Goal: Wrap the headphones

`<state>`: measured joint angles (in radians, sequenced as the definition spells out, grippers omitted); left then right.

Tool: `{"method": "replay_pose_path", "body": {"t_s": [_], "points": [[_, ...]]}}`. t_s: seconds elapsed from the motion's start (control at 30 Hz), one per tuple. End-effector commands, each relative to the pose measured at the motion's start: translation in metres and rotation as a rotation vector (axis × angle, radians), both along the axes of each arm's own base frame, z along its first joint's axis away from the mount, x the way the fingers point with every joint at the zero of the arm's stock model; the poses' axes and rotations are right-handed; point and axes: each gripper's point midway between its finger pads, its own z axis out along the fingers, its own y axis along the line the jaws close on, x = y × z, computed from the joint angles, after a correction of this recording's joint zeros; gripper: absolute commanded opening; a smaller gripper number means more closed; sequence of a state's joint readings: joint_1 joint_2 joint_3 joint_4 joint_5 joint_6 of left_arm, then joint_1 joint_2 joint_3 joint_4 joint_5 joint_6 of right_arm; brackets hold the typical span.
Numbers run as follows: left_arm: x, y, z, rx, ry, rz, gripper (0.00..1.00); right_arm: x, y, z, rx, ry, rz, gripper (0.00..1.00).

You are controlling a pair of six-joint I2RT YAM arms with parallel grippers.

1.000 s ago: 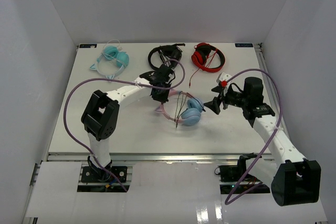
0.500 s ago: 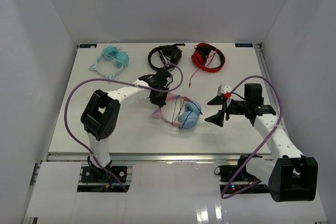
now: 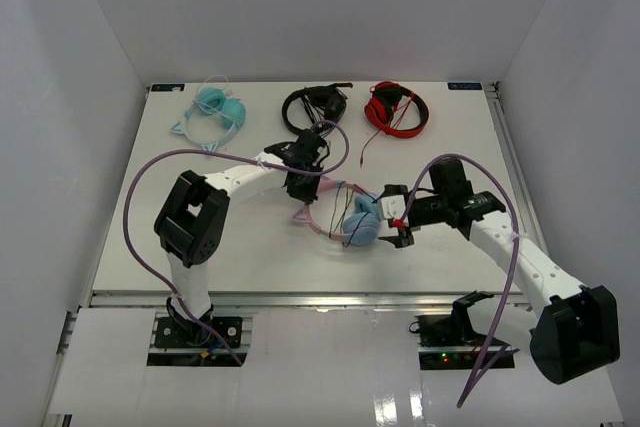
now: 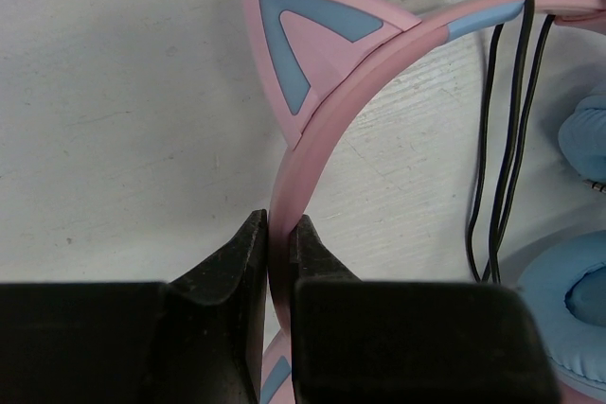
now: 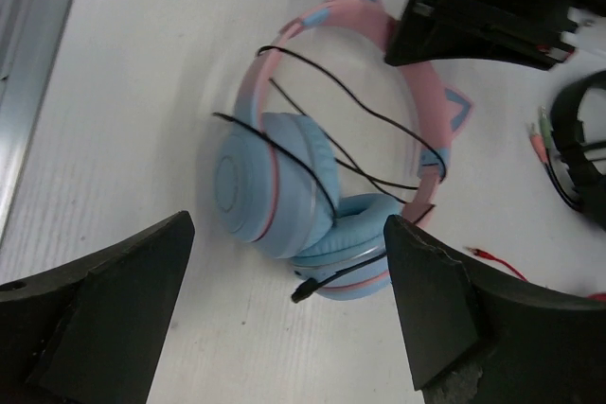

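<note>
Because the left pincer is squeezed shut on the pink band of the headphones, they cannot slide on the table. The right pincer hangs wide open and empty with the blue ear cups right in front of its tips, likely so it can catch the loose black cable.

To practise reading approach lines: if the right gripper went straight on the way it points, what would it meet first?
Probably the upper blue ear cup of the headphones, which the open right gripper frames; depth is hard to judge.
</note>
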<state>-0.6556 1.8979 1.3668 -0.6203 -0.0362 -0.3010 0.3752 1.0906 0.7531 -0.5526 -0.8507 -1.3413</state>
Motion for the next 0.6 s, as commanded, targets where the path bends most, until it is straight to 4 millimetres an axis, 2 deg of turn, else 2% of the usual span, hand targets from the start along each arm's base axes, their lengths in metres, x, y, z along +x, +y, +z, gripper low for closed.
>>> {"method": "replay_pose_path", "body": {"t_s": [0.0,0.07,0.2,0.33,0.43,0.57], "points": [[-0.004,-0.014,0.003,-0.083,0.021,0.0,0.06,0.031,0.007,0.026,0.073,-0.021,-0.153,0.89],[-0.008,-0.013,0.001,-0.089,0.027,0.0,0.23,0.034,0.001,0.023,0.072,0.003,-0.219,0.9],[-0.021,-0.01,0.002,-0.12,0.035,-0.008,0.48,0.039,-0.017,0.023,0.105,0.065,-0.358,0.91],[-0.032,-0.005,0.01,-0.143,0.02,-0.02,0.66,0.041,-0.04,0.026,0.164,0.115,-0.483,0.92],[-0.031,0.001,0.039,-0.168,-0.058,-0.024,0.76,0.05,-0.06,0.034,0.206,0.181,-0.644,0.98],[-0.032,0.011,0.082,-0.206,-0.181,-0.038,0.87,0.068,-0.081,0.039,0.252,0.31,-0.859,0.9]]}}
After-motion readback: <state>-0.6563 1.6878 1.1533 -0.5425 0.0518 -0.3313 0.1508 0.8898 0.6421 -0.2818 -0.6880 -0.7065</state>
